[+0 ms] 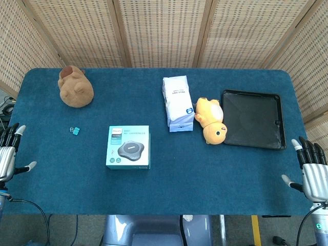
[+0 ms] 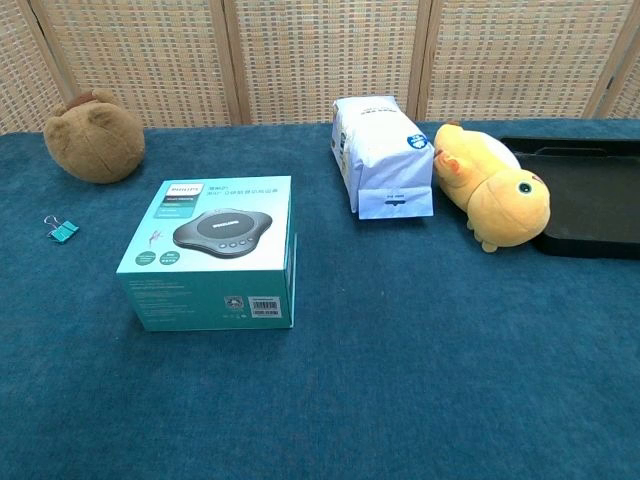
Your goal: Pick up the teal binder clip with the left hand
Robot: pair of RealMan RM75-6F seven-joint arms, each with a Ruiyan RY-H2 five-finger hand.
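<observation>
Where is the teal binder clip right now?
The teal binder clip lies on the left part of the blue table, in front of the brown plush toy and left of the teal box; no hand touches it.

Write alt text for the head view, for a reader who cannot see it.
A small teal binder clip lies untouched on a blue table, with the left hand open at the table's left edge and the right hand open at its right edge. Also on the table: a boxed speaker, brown plush, white packet, yellow plush, black tray.
</observation>
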